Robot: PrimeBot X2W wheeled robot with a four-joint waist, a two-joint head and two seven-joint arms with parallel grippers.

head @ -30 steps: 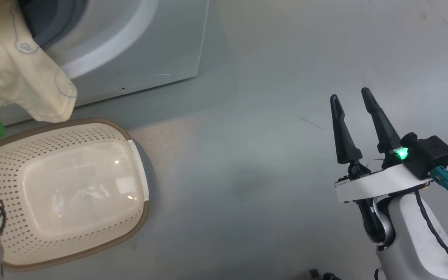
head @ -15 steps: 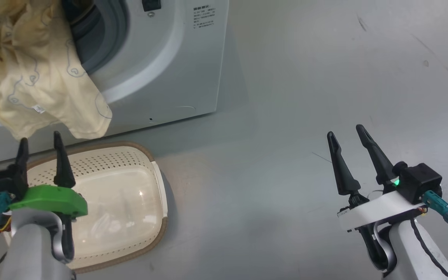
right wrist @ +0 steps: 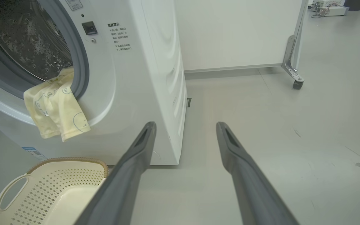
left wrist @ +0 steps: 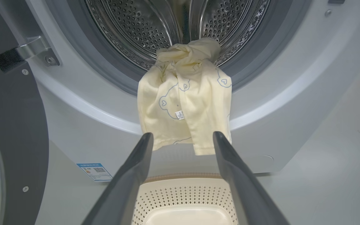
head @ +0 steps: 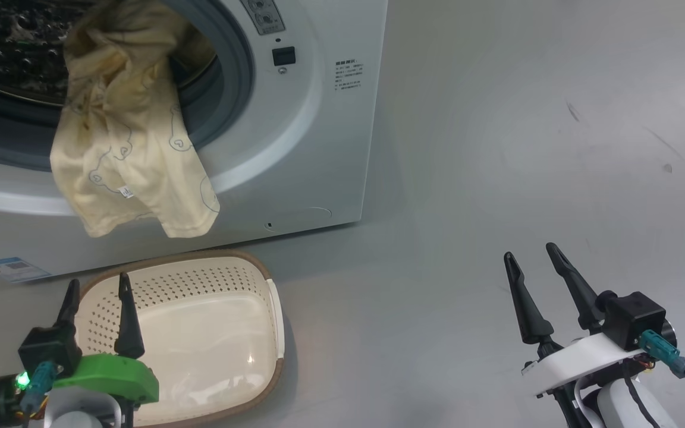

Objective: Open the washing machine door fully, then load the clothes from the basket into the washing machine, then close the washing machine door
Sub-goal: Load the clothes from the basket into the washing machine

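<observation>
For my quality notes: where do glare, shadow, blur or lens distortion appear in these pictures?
Head view: glare spot on the glossy bottom of the basket; soft shadow on the floor to its right. Left wrist view: the clothes are sharp, the left gripper close to the lens looks soft. Right wrist view: the wide lens slightly bends the edge of the washing machine.

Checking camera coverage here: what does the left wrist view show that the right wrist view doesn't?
Left wrist view: the open washing machine door and its metal hinge. Right wrist view: the side of the washing machine, a wheeled white partition behind. Both: the clothes hanging over the drum's lip, the basket below, and an open gripper: left gripper, right gripper.
</observation>
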